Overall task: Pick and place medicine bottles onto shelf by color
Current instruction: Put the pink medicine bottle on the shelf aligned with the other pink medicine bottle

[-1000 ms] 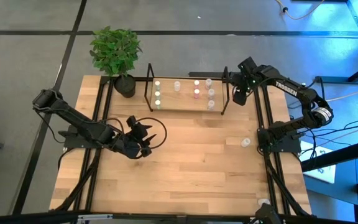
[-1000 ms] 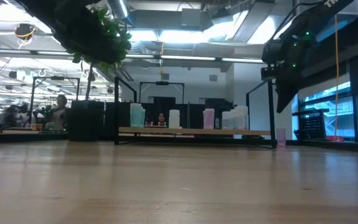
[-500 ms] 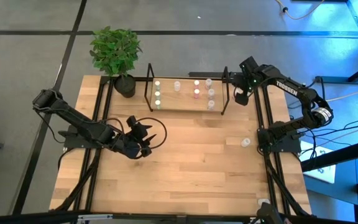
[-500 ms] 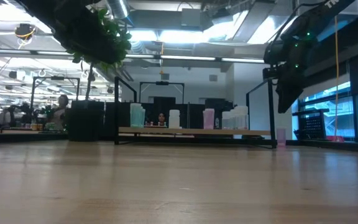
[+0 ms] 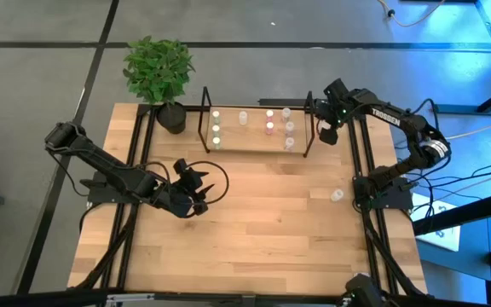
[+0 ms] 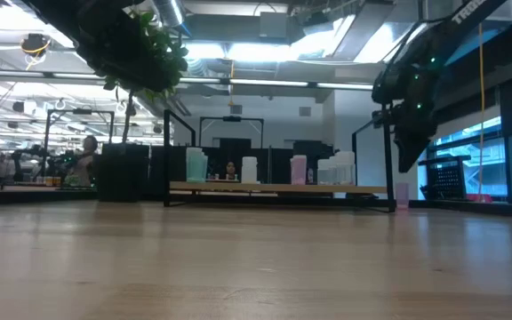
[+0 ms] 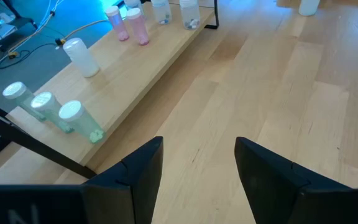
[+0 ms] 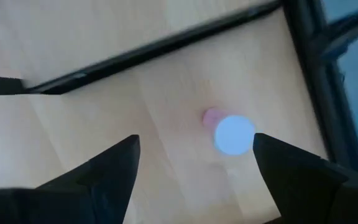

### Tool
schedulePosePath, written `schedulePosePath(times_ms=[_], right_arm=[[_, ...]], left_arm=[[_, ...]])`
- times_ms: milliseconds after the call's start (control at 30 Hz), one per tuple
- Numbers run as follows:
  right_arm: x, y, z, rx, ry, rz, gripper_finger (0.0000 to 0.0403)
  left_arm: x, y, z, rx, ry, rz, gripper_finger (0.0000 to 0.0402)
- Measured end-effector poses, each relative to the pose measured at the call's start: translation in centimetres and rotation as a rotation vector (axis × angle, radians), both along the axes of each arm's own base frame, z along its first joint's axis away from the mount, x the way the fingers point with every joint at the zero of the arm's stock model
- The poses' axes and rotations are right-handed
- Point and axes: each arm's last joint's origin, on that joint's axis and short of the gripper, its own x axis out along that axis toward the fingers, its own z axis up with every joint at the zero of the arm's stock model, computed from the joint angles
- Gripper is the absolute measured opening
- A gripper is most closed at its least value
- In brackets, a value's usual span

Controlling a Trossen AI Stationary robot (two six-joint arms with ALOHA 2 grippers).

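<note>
The shelf (image 5: 254, 130) stands at the table's far side with several small bottles on it: green (image 7: 73, 119), white (image 7: 81, 56), pink (image 7: 134, 26) and clear (image 7: 188, 14). A pink bottle with a white cap (image 8: 230, 132) stands upright on the table just beyond the shelf's right end, and it shows in the low view (image 6: 403, 194) too. My right gripper (image 8: 194, 168) is open above it, with one finger on either side, touching nothing. My left gripper (image 5: 196, 189) is open and empty at mid-left, pointing toward the shelf. Another bottle (image 5: 337, 195) stands on the table at the right.
A potted plant (image 5: 162, 77) stands at the far left corner beside the shelf. The shelf's upright black wire end (image 5: 309, 128) is close to my right gripper. Bare tabletop (image 5: 262, 230) lies between the arms and toward the near edge.
My right gripper has come down a little toward the pink bottle by the shelf's right end, and its arm has shifted slightly toward the far edge. It has opened wider.
</note>
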Motion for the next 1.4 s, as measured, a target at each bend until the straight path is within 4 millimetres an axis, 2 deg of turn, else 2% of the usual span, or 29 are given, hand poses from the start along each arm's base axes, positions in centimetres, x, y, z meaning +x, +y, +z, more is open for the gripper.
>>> schedulePosePath(times_ms=[233, 533, 933, 1400], right_arm=[[0.5, -1.0, -1.6, 0.006, 0.039, 0.003, 0.0316], [0.8, -1.8, -2.8, -0.006, 0.075, -0.01, 0.0316], [0.5, -1.5, -2.9, 0.033, 0.102, -0.002, 0.0316], [0.1, -1.1, -3.0, 0.032, 0.195, 0.168, 0.0316]], left_arm=[[0.0, 0.0, 0.0, 0.0, 0.0, 0.001, 0.0194], [0.0, 0.0, 0.0, 0.0, -0.001, 0.002, 0.0194], [0.0, 0.0, 0.0, 0.0, -0.001, 0.002, 0.0194], [0.0, 0.0, 0.0, -0.001, 0.0, 0.0, 0.0194]])
